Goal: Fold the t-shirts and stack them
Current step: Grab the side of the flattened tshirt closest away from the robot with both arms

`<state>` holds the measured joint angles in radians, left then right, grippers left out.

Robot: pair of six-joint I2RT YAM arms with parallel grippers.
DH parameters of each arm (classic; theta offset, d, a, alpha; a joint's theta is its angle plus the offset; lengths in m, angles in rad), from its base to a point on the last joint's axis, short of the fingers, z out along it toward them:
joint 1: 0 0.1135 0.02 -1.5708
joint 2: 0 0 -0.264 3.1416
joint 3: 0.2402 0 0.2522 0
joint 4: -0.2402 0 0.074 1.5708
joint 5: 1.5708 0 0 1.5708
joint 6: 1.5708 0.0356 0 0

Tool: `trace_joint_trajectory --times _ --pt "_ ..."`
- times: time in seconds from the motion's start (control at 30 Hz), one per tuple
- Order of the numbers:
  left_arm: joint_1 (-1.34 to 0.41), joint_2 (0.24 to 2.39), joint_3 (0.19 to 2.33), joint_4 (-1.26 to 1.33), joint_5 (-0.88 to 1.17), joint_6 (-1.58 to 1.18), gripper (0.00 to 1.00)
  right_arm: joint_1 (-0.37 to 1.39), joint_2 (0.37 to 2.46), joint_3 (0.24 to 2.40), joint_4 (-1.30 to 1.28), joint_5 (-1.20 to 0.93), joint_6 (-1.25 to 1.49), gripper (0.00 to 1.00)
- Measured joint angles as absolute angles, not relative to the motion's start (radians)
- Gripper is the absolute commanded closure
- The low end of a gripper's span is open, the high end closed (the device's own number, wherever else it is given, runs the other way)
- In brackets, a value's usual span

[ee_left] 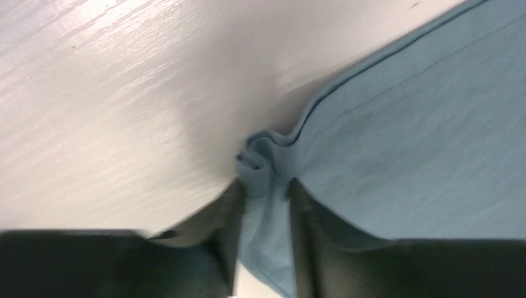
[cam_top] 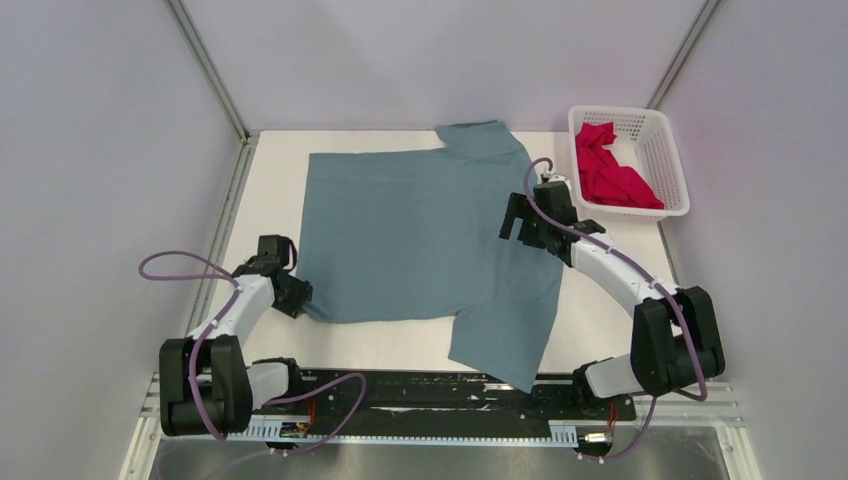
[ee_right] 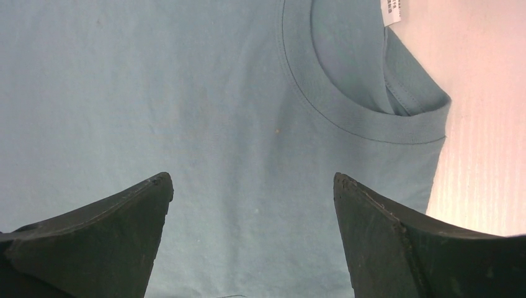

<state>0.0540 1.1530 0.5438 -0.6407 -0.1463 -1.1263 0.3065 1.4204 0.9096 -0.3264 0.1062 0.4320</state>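
Room: pale lilac-grey walls (cam_top: pixel 90 120) close in on three sides, with bare metal frame posts (cam_top: pixel 208 70) running up the two back corners.
Surface: a white table (cam_top: pixel 275 190) with a faint streaky grain, bright with glare in the left wrist view (ee_left: pixel 111 93).
Landmark: the blue-grey t-shirt (cam_top: pixel 420 235) is spread flat over the middle of the table. Its collar points to the robot's right and its hem to the left.
Sleeves: one sleeve (cam_top: pixel 485 140) points toward the back wall. The other (cam_top: pixel 500 340) angles off the near side of the blue-grey t-shirt and overlaps the black base plate (cam_top: pixel 400 395).
Left gripper: the left gripper (cam_top: pixel 298 300) is down at the near hem corner of the blue-grey t-shirt. Up close (ee_left: pixel 263 186), its fingers (ee_left: pixel 304 248) are pinched onto a bunched fold of the hem (ee_left: pixel 260 158), with cloth squeezed between them.
Right gripper: the right gripper (cam_top: pixel 520 222) hangs over the collar end of the blue-grey t-shirt. In its own camera (ee_right: pixel 253 180) the fingers (ee_right: pixel 99 242) stand wide apart with nothing between them, and cloth (ee_right: pixel 186 93) fills the frame below.
Collar: the ribbed neckline (ee_right: pixel 347 118) lies flat just ahead of the right gripper. A white tag (ee_right: pixel 392 9) shows inside the neck.
Crimson-pink t-shirt: the crimson-pink t-shirt (cam_top: pixel 608 172) lies crumpled and unfolded inside the basket, well apart from the blue-grey t-shirt.
Basket: the white plastic lattice basket (cam_top: pixel 662 150) sits at the far right corner, beyond the collar end of the blue-grey t-shirt.
Cables: purple cables (cam_top: pixel 180 262) loop off both arms, on either side of the blue-grey t-shirt.
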Motion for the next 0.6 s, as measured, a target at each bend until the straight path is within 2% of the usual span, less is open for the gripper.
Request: trace_joint_trajectory --times 0.03,0.07,0.13,0.37,0.6 --pt "0.054 1.168 0.548 -0.631 -0.147 -1.13 0.8 0.307 1.417 0.908 -0.328 0.107 0.433 0.0" --pt "0.054 1.18 0.552 -0.62 -0.146 -1.134 0.94 0.307 1.413 0.908 -0.33 0.107 0.433 0.0" --pt "0.054 1.188 0.552 -0.605 -0.145 -1.148 1.0 0.307 1.401 0.908 -0.339 0.108 0.435 0.0" --pt "0.054 1.177 0.548 -0.602 -0.153 -1.156 1.0 0.372 1.367 0.908 -0.451 0.11 0.427 0.01" --pt "0.054 1.174 0.549 -0.601 -0.157 -1.121 1.0 0.702 1.284 0.871 -0.683 0.022 0.4 0.13"
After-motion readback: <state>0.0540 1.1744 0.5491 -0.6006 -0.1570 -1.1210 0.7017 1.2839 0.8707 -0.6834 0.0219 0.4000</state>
